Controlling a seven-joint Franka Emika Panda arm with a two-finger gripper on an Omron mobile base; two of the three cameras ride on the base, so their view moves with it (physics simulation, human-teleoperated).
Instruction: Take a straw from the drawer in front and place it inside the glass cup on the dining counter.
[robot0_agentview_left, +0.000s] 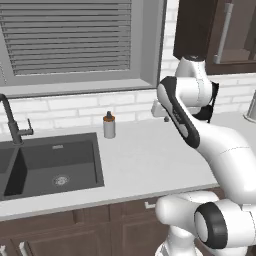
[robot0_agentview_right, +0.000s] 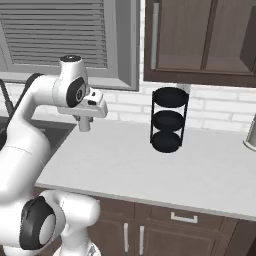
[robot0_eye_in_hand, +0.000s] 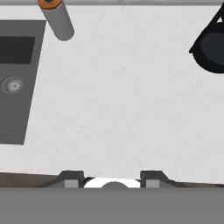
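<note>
Parted and holding nothing, the fingers (robot0_eye_in_hand: 113, 178) hover over the white counter (robot0_eye_in_hand: 127, 100). Below its front edge sits the closed drawer (robot0_agentview_right: 183, 217), in front of the arm. Farther off stand a brown-capped bottle (robot0_agentview_left: 109, 125) beside the sink (robot0_agentview_left: 50, 162) and a black tiered rack (robot0_agentview_right: 169, 120).

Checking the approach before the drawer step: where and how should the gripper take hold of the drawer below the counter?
Probably by the small pale handle on the drawer front. It is a horizontal bar standing off the dark wood, so come straight at the front, one finger above and one below. The gripper hangs over the counter, holding nothing.
</note>
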